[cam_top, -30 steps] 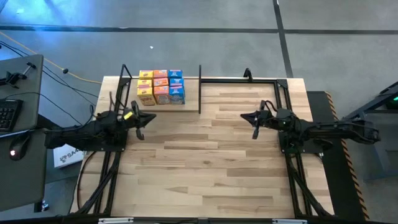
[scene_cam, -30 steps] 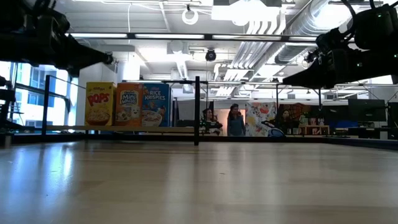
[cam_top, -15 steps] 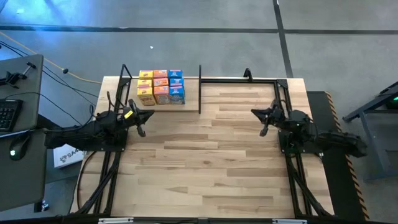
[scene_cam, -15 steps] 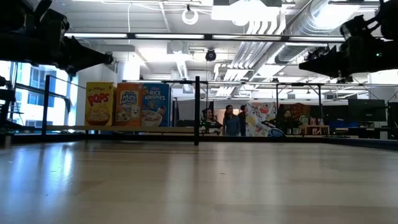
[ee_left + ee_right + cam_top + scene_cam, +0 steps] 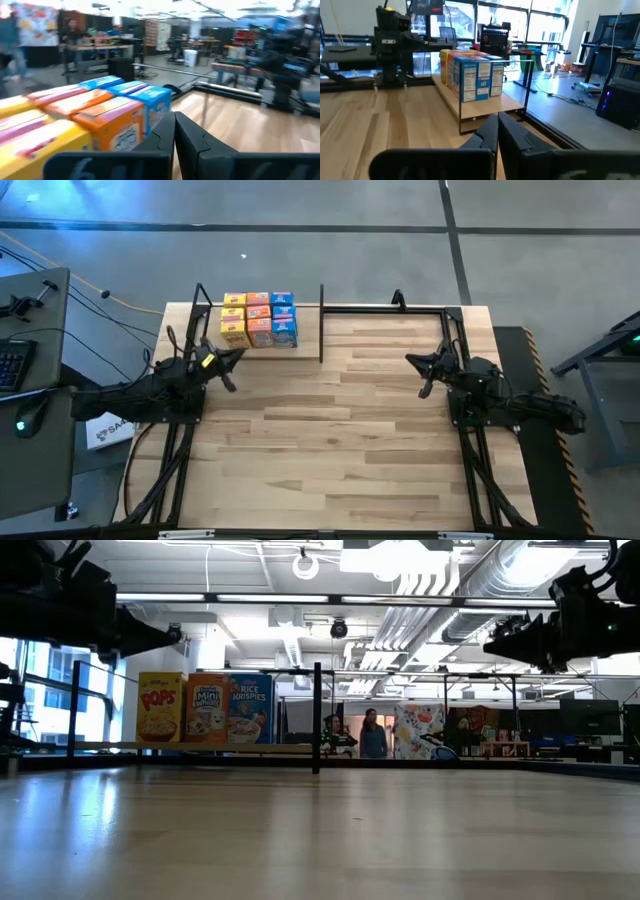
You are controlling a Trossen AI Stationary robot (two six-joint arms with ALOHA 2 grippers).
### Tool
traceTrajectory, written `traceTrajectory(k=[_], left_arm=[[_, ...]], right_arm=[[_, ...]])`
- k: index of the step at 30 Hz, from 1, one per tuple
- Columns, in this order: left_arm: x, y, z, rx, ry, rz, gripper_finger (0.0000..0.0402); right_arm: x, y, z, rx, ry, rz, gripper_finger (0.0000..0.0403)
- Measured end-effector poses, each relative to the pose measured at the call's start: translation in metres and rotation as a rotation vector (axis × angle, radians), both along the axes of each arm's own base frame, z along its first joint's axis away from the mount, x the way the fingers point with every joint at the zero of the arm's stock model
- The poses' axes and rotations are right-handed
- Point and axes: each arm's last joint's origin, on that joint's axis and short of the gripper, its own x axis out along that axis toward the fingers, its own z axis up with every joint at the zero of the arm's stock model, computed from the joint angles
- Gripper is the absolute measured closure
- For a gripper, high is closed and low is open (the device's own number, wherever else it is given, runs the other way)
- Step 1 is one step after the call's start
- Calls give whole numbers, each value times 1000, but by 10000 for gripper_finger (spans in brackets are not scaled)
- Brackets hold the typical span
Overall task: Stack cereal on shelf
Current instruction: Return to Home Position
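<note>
Pale slatted wood makes up the table (image 5: 330, 450), which fills the middle of the high view with grey floor around it. At the upper left of the table stands the shelf (image 5: 309, 332), a small light board inside thin black posts. The cereal (image 5: 259, 319) sits on it in a tight three-by-three block: yellow boxes in the left column, orange in the middle, blue on the right, all touching.

In the low view the front row shows at the left of the frame as a yellow box (image 5: 161, 708), an orange box (image 5: 206, 708) and a blue box (image 5: 250, 708), upright and side by side on the board.

The left gripper (image 5: 230, 368) hangs just below and left of the shelf in the high view, near the yellow column but not touching it. Its wrist view shows the two dark fingers (image 5: 162, 137) pressed together with nothing between them, and the boxes close ahead.

The right gripper (image 5: 420, 372) is well apart from the shelf, over the right half of the table by the black frame. Its fingers (image 5: 487, 132) are also pressed together and empty — the shelf and cereal show beyond them, farther off.

Beyond the table, at the middle of the low view, a person (image 5: 373, 735) stands in the open workshop.
</note>
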Motion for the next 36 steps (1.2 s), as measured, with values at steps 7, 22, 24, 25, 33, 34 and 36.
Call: traceTrajectory(k=[7, 22, 24, 25, 33, 34, 36], left_arm=[[-1, 6, -2, -84, -26, 166, 401], [1, 6, -4, -75, -1, 166, 401], [1, 6, -4, -76, -2, 166, 401], [1, 6, -4, -75, -1, 166, 401], [1, 6, -4, -75, -1, 165, 401], [1, 6, -4, -75, -1, 165, 401], [1, 6, -4, -76, -1, 165, 401]], right_arm=[[1, 0, -1, -27, 24, 9, 403], [1, 0, -1, -28, 25, 12, 403], [1, 0, -1, -29, 25, 12, 403], [1, 0, -1, -29, 25, 12, 403], [1, 0, -1, -30, 26, 12, 402], [1, 0, -1, -30, 26, 12, 402], [1, 0, -1, -30, 26, 12, 402]])
